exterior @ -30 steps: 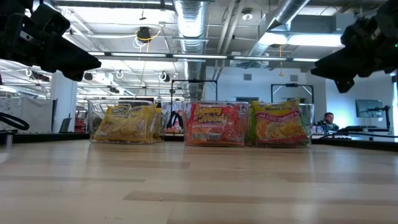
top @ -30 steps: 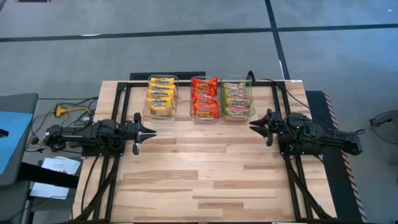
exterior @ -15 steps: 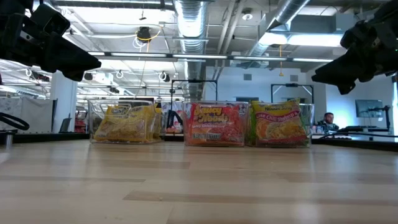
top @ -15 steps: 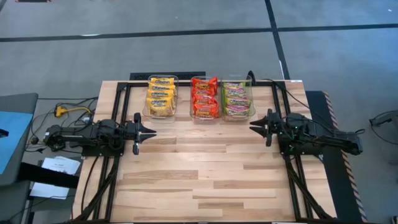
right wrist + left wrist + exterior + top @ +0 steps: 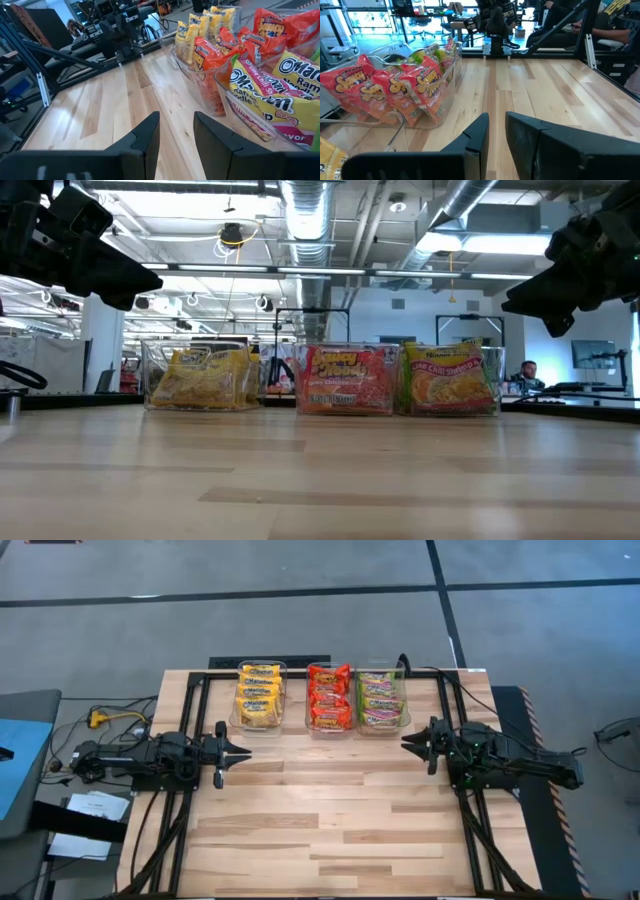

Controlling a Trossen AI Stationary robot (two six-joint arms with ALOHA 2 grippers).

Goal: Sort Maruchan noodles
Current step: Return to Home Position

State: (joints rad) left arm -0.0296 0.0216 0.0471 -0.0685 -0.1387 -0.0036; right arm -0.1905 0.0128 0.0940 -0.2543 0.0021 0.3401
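The Maruchan noodles stand on edge in three clear bins along the table's far side: yellow packets [image 5: 258, 697] on the left, red packets [image 5: 330, 698] in the middle, green packets [image 5: 381, 700] on the right. The low view shows them as yellow [image 5: 200, 378], red [image 5: 345, 380] and green [image 5: 450, 378]. My left gripper [image 5: 247, 752] hovers level above the table, near the yellow bin's near end, fingers [image 5: 497, 125] slightly apart on nothing. My right gripper [image 5: 404, 742] hovers by the green bin's near end, open [image 5: 176, 125] and holding nothing.
Black frame rails [image 5: 190, 720] run along both table sides under the arms. The wooden tabletop [image 5: 320, 820] stretches from the bins to the near edge. Cables [image 5: 105, 718] lie off the table's left. A person [image 5: 528, 370] sits in the room behind.
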